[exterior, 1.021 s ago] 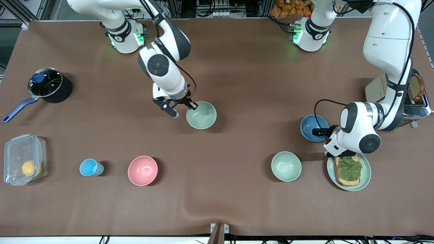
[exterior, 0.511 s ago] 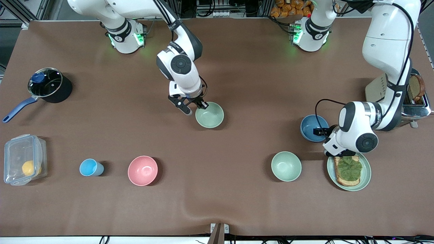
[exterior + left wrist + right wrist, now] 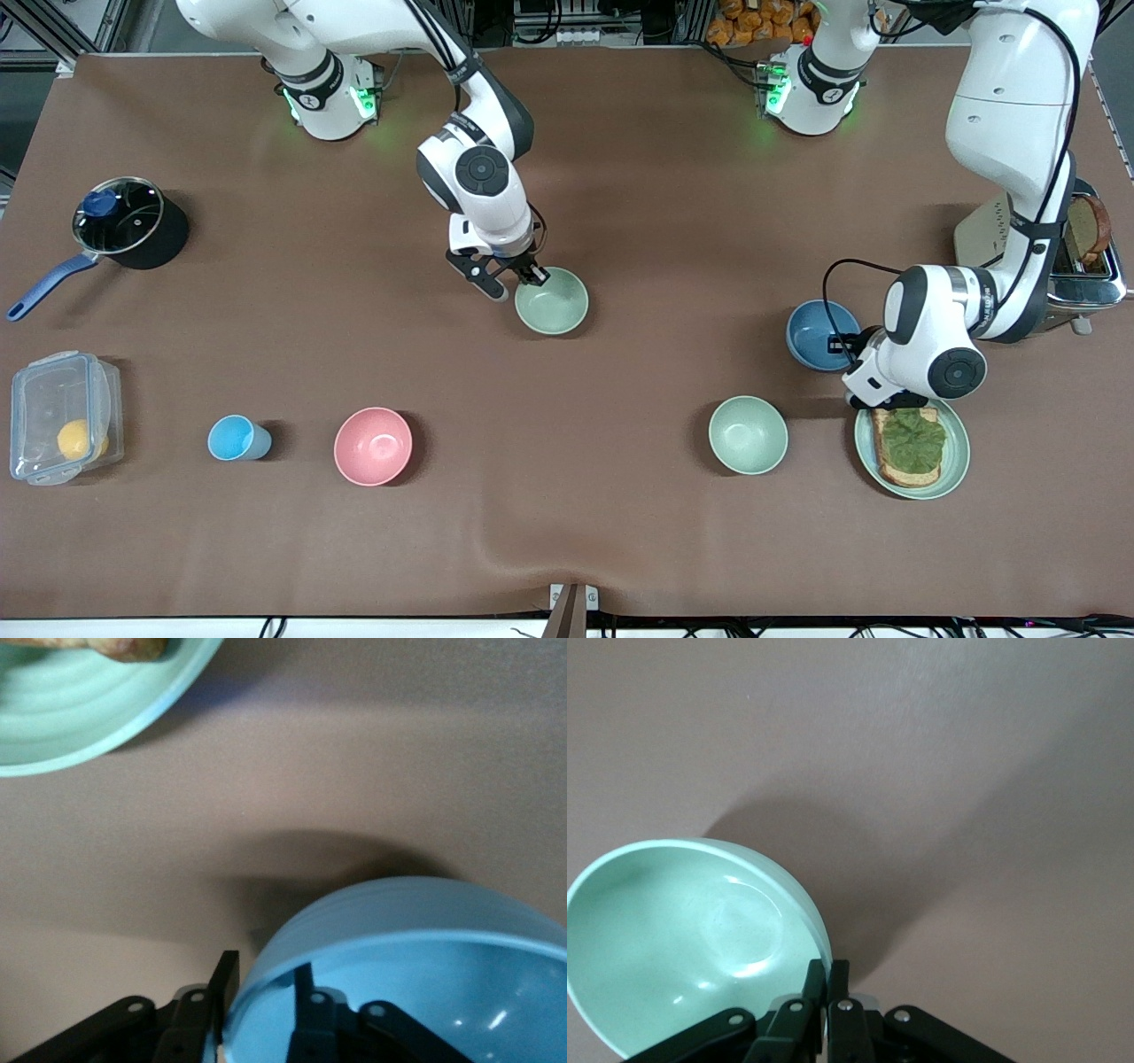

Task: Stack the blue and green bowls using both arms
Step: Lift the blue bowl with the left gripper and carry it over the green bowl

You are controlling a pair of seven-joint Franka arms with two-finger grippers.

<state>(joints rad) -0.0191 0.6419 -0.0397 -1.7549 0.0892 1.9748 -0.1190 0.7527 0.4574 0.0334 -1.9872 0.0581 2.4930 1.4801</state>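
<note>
The green bowl (image 3: 554,303) hangs just above the middle of the table. My right gripper (image 3: 523,276) is shut on its rim, on the side toward the right arm's end. In the right wrist view the fingers (image 3: 815,979) pinch the rim of the green bowl (image 3: 682,939), and its shadow falls on the cloth. The blue bowl (image 3: 811,332) sits on the table toward the left arm's end. My left gripper (image 3: 837,344) is open and low at it. In the left wrist view one finger (image 3: 226,970) is outside and the other inside the rim of the blue bowl (image 3: 425,974).
A mintier green bowl (image 3: 748,434) and a green plate (image 3: 955,465) with toast lie nearer the front camera than the blue bowl. A toaster (image 3: 1085,257) stands beside the left arm. A pink bowl (image 3: 373,446), light-blue cup (image 3: 232,438), plastic box (image 3: 62,416) and pot (image 3: 133,221) are toward the right arm's end.
My right gripper has carried the green bowl toward the left arm's end of the table. The left gripper and the blue bowl have stayed in place.
</note>
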